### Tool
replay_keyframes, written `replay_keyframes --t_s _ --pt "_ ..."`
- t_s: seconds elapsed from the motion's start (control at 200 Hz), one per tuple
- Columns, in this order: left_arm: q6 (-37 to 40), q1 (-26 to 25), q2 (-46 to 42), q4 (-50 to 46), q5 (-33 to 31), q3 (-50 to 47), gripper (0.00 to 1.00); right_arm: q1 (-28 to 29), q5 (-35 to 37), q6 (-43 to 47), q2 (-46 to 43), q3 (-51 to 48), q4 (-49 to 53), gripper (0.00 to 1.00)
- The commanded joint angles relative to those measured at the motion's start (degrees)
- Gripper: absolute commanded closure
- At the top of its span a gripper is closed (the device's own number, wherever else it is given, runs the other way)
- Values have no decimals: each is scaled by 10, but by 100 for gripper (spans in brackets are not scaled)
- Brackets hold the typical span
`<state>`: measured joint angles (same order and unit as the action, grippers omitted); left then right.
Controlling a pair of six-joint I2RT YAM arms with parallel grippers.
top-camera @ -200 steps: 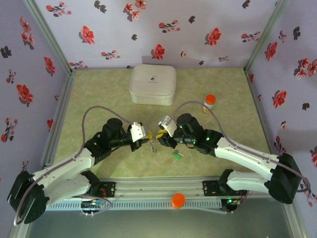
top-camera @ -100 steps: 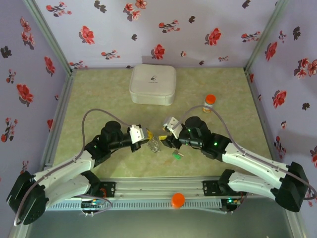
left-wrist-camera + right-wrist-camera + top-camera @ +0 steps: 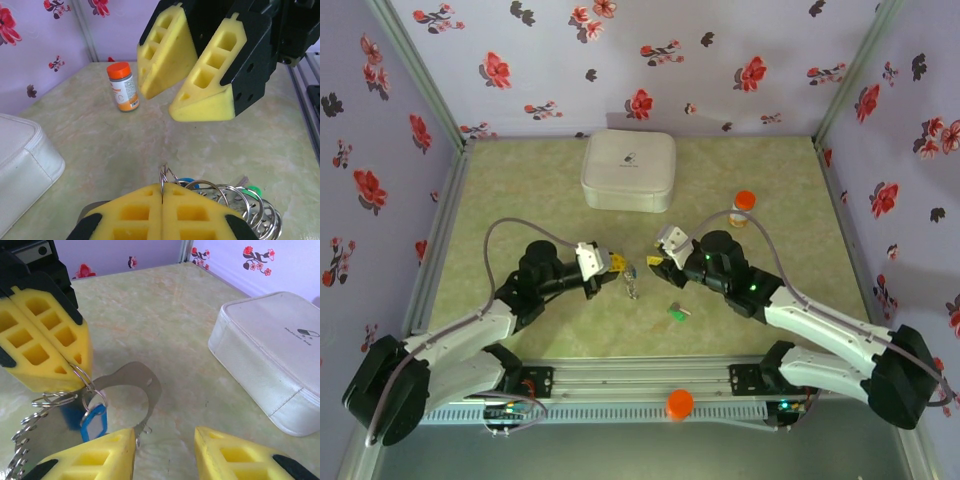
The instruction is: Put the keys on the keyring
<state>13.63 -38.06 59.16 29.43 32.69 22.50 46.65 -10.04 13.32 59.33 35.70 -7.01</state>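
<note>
My left gripper [image 3: 616, 264] [image 3: 162, 186] is shut on a thin wire ring [image 3: 80, 374] at the top of a hanging bunch. On that bunch are a key with a blue tag [image 3: 94, 422], several linked silver rings [image 3: 240, 200], and the keyring [image 3: 150, 385], a grey curved loop. My right gripper [image 3: 655, 262] [image 3: 165, 437] faces it, open and empty. Its left fingertip [image 3: 120, 440] is a short way from the loop's lower end. The green-tagged key [image 3: 676, 312] lies on the table nearer the arm bases.
A white rounded case [image 3: 628, 170] sits at the back centre. An orange-capped bottle [image 3: 743, 207] stands behind the right arm. Metal rails [image 3: 640, 385] run along the near edge, with an orange knob [image 3: 679, 403]. Flowered walls close three sides.
Both grippers have shifted slightly toward the far side. The bunch went with the left gripper. The green key has stayed put.
</note>
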Motion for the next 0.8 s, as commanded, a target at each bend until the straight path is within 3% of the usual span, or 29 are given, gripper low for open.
replay_keyframes --t_s 0.0,0.135,0.475,0.795 --pt "-33 13 2 72 46 -7 100 -13 -46 -2 8 0 -28 62" --pt "-39 18 4 82 63 -11 100 -16 -128 33 3 -21 -61 60" --pt "-58 18 17 126 83 -18 100 -16 -225 105 38 23 -35 59" --pt "-59 18 21 126 100 -17 100 -15 -220 110 64 37 -48 63"
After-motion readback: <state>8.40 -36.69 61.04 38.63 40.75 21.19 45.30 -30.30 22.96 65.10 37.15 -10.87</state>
